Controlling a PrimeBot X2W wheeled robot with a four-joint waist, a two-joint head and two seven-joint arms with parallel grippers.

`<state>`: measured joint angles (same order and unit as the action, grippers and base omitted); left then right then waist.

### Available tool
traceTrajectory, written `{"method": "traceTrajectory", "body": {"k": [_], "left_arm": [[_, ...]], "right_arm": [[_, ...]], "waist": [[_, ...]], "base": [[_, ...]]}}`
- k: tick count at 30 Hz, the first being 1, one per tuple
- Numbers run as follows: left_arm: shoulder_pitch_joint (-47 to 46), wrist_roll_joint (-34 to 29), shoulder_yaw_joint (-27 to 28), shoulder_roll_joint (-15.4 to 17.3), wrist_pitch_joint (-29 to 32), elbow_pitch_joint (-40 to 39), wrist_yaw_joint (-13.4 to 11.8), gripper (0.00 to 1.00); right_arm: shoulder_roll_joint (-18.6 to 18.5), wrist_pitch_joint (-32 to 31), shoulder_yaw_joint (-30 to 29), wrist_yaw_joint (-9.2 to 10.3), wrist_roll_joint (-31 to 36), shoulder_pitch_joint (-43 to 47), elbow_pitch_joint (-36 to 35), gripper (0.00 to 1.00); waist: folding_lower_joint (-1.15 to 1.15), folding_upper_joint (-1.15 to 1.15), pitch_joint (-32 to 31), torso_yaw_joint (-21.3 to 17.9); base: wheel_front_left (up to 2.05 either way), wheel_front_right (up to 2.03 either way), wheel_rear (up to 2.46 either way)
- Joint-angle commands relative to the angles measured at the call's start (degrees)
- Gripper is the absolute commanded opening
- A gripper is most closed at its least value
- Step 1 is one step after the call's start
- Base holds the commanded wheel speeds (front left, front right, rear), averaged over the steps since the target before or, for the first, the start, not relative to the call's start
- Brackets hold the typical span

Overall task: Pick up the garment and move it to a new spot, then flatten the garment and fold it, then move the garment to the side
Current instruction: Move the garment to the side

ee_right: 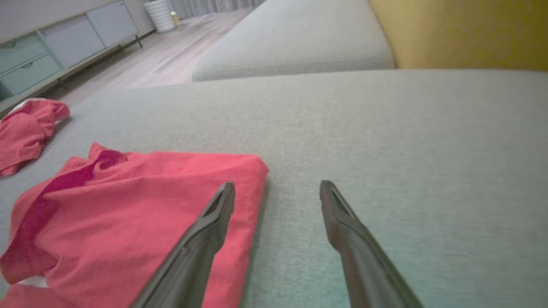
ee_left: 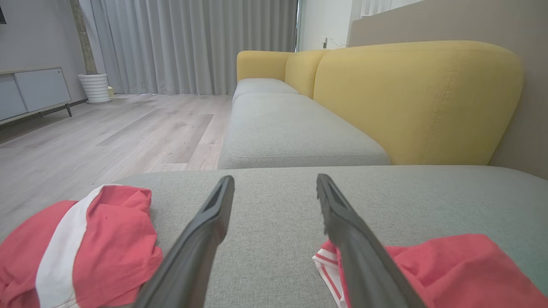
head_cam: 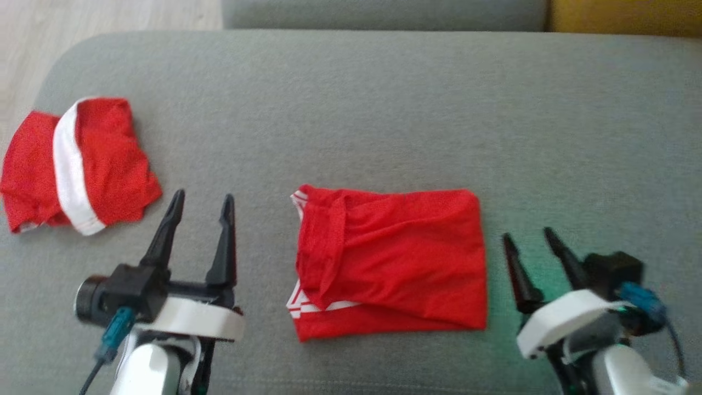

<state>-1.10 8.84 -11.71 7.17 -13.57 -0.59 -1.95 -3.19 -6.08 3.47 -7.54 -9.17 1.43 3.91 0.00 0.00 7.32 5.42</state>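
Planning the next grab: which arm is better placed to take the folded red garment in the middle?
Probably the right. The right gripper, open, sits close beside the right edge of the folded garment; the left gripper, also open, stands farther from its left edge.

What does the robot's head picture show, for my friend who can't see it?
A red garment lies folded into a rough rectangle on a grey sofa cushion. The left gripper and right gripper sit open on either side of it, holding nothing. A crumpled red cloth with a white band lies at the far left.
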Motion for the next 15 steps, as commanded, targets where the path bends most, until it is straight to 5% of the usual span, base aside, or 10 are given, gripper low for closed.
{"method": "traceTrajectory", "body": {"k": [1, 10, 11, 12, 13, 15], "left_arm": [[-3.2, 0.6, 1.6, 0.0, -0.6, -1.6, 0.2, 1.00], [-7.1, 0.8, 0.0, -1.8, -1.4, 0.3, 0.8, 1.00], [-7.3, 0.8, 0.0, -1.9, -1.4, 0.3, 0.8, 1.00], [-7.4, 0.7, 0.2, -2.1, -1.4, 0.1, 0.7, 1.00], [-7.5, 0.7, 0.4, -2.1, -1.4, -0.1, 0.7, 1.00], [-7.4, 0.6, 0.7, -2.3, -1.4, -0.3, 0.7, 1.00]], "right_arm": [[-0.7, 0.0, 2.5, 0.05, -0.5, -2.7, 0.2, 1.00], [-0.3, -4.4, 5.6, 0.05, -1.0, -6.5, 13.6, 1.00], [-0.3, -4.8, 5.9, 0.05, -1.0, -6.7, 14.1, 0.83], [-0.3, -5.2, 6.3, 0.05, -1.1, -7.0, 14.4, 0.34], [-0.3, -5.3, 6.6, 0.05, -1.0, -7.2, 14.4, 0.00], [-0.7, -5.5, 7.5, 0.05, -1.0, -7.6, 14.0, 0.00]], "waist": [[0.00, 0.00, 1.9, 2.1], [0.00, 0.00, 5.2, 6.0], [0.00, 0.00, 5.5, 6.0], [0.00, 0.00, 5.7, 5.9], [0.00, 0.00, 5.9, 5.7], [0.00, 0.00, 6.2, 5.0]], "base": [[0.00, 0.00, 0.00], [0.00, 0.00, 0.00], [0.00, 0.00, 0.00], [0.00, 0.00, 0.00], [0.00, 0.00, 0.00], [0.00, 0.00, 0.00]]}}
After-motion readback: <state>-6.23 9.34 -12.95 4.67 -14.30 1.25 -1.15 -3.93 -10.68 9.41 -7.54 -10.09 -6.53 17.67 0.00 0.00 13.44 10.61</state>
